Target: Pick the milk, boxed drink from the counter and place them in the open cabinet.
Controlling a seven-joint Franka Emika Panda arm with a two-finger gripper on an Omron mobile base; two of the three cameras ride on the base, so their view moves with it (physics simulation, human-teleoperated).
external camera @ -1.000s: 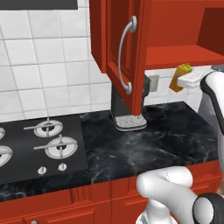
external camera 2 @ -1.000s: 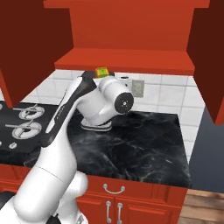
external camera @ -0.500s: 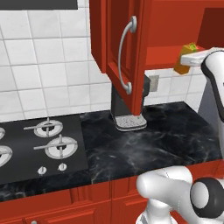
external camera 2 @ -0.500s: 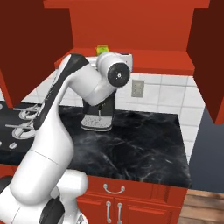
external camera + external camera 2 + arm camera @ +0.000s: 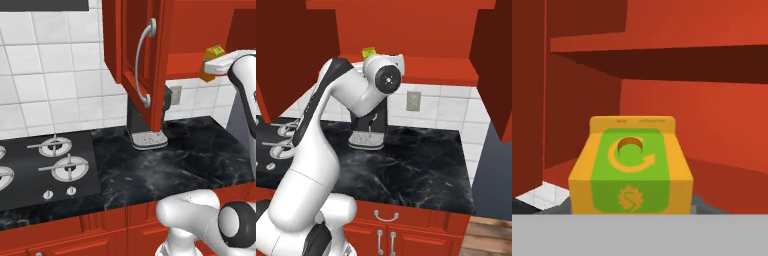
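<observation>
Orange-yellow boxed drink point(image 5: 631, 167) sits pinched in the claw point(image 5: 212, 65) at the open cabinet point(image 5: 197, 62).

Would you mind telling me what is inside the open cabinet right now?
Inside the open cabinet I see bare red walls and a shelf; the boxed drink, carried by the hand, is at its opening. The carton hides the cabinet floor behind it, so I cannot tell about the milk.
</observation>
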